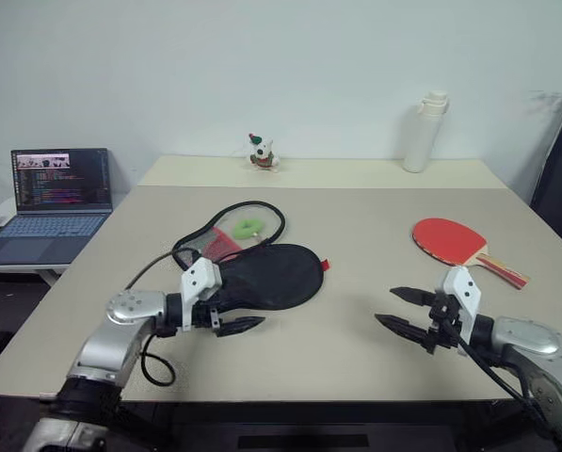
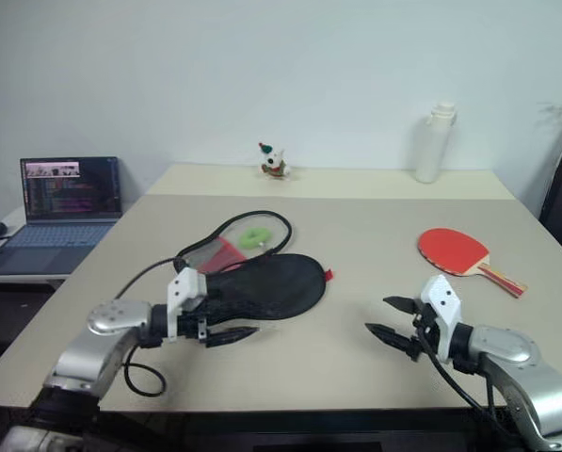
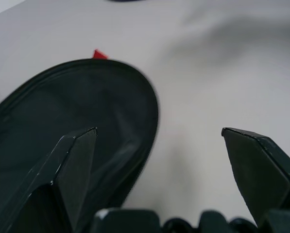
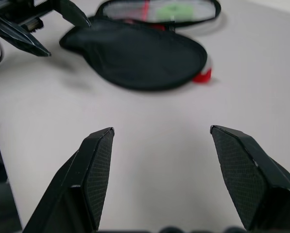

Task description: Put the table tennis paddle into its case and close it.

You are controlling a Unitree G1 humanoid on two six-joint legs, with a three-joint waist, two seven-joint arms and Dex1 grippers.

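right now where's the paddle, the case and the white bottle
paddle (image 1: 447, 237): left eye view, on the red rubber face
case (image 1: 266, 275): left eye view, middle of the black side
white bottle (image 1: 419, 137): left eye view, on its body

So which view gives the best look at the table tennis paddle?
The left eye view: the table tennis paddle lies whole on the table, red face up, handle toward the right edge, ahead of the open right pincer. The right eye view shows it equally complete. Both wrist views point toward the case instead.

Bright even light, soft shadows, wrist views blurred
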